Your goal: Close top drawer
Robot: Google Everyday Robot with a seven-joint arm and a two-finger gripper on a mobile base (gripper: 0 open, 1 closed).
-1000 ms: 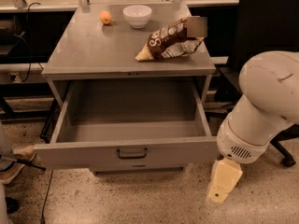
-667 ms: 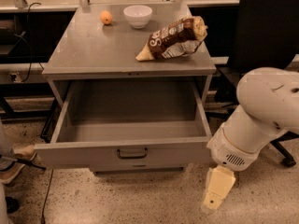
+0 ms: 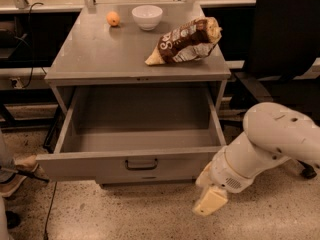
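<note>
The top drawer [image 3: 100,166] of the grey metal cabinet is pulled far out, and its inside shows nothing in it. Its flat front panel carries a small dark handle [image 3: 141,164] at the centre. My gripper [image 3: 210,202] hangs at the end of the white arm [image 3: 270,139], low over the floor. It is just left of and below the drawer front's right corner, apart from the panel. The lower drawers are mostly hidden behind the open drawer.
On the cabinet top [image 3: 90,59] lie a brown chip bag [image 3: 187,39], a white bowl [image 3: 147,16] and an orange [image 3: 113,18]. A black chair [image 3: 287,34] stands at the right. A shoe [image 3: 20,166] and a cable [image 3: 47,214] are on the speckled floor at the left.
My arm and gripper have moved left, closer to the drawer front's right corner. The drawer has stayed open.
</note>
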